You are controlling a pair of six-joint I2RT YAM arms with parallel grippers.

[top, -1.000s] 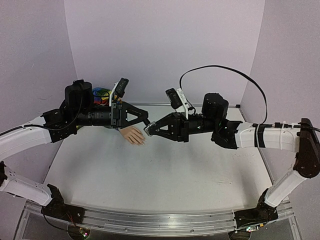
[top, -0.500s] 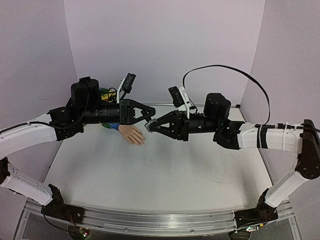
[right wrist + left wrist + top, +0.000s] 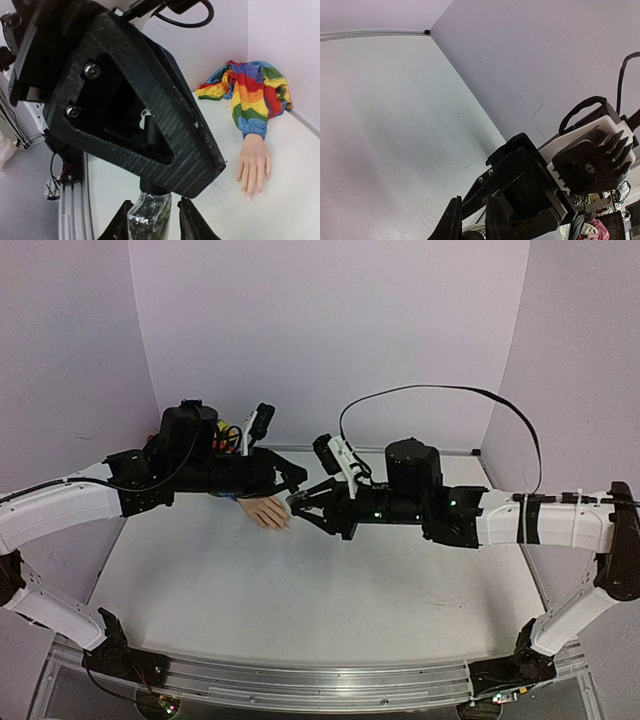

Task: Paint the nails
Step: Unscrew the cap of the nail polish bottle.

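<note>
Purple walls [image 3: 330, 330] stand all around a pale counter [image 3: 330, 600], and that is the whole room I work in. The nails [image 3: 250, 191] are the tiny tips on a small peach fake hand [image 3: 255, 160]. It lies flat on the counter near the back, with a rainbow sleeve [image 3: 252, 95] bunched up behind it by the wall. Nothing touches the nails, and they are too small for me to see any paint. Near the fingertips, up off the counter, my two pincers meet nose to nose. The right pincer [image 3: 150, 222] is pinching a small clear, silvery bottle [image 3: 149, 212] with a black cap between its two fingers. The left pincer [image 3: 292, 480] sits at the top of that bottle, but its big black body hides its fingers, so I cannot tell if it is squeezing. I think the job right now is getting the top off so the brush can come out. To do it well I would hold the bottle tight and very still, with its mouth never tipping down. I would make sure the left pincer has the top firmly, turn it slowly, then pull straight away, not sideways. The trip to the nails looks short, so I would go slow and touch lightly, because the hand looks loose and could slide.
</note>
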